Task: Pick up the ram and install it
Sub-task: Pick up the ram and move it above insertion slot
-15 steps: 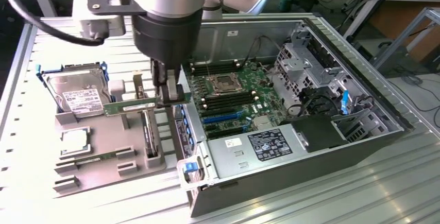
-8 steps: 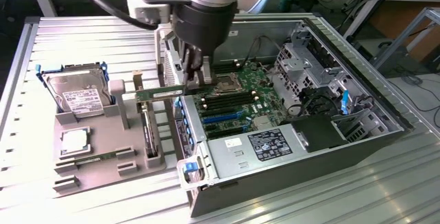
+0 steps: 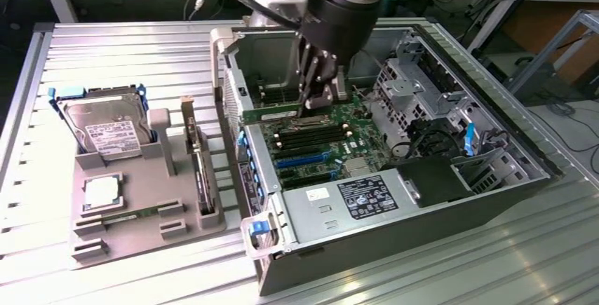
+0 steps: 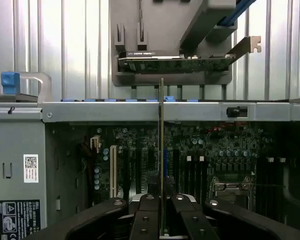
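Pincer [image 3: 318,104] is clamped on the ram [image 3: 273,113], with one finger against each face of the stick. I hold the ram on its long edge, level, above the open computer case [image 3: 496,168]. From the wrist camera it reads edge-on, as a thin line between the fingers [image 4: 149,217].

The stick hangs over the green motherboard [image 3: 323,152], well above the black memory slots [image 3: 313,137]. Its lower edge touches no slot.

The power supply [image 3: 365,196], with its label, sits at the near end of the case.

On the slatted metal counter [image 3: 112,45], at the exterior view's left, stands a grey parts holder [image 3: 140,179]. It carries a hard drive [image 3: 108,128] on end, a processor [image 3: 101,191] lying flat and an expansion card [image 3: 201,172] on edge nearest the case.
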Action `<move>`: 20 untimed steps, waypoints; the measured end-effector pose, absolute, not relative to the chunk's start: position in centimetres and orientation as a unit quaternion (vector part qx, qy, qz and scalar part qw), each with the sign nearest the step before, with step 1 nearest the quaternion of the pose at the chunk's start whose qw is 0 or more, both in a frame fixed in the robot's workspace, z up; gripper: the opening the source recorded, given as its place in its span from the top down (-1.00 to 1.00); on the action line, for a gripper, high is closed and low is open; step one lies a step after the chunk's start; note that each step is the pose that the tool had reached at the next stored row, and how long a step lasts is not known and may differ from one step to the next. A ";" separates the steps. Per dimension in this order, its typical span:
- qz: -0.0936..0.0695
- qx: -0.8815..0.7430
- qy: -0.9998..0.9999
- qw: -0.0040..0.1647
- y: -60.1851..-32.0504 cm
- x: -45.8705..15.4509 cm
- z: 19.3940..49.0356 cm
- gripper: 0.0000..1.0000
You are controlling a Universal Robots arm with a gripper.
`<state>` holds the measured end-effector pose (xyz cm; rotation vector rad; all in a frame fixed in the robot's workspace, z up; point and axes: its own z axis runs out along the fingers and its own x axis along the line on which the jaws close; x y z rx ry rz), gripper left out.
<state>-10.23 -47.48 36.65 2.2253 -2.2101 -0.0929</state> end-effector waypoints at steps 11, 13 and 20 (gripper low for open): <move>-0.030 0.709 -0.704 0.002 -46.2 -2.4 36.7 0.72; -0.030 0.709 -0.704 0.002 -45.2 -2.1 36.6 0.72; -0.030 0.705 -0.709 0.002 -43.2 -1.2 36.3 0.72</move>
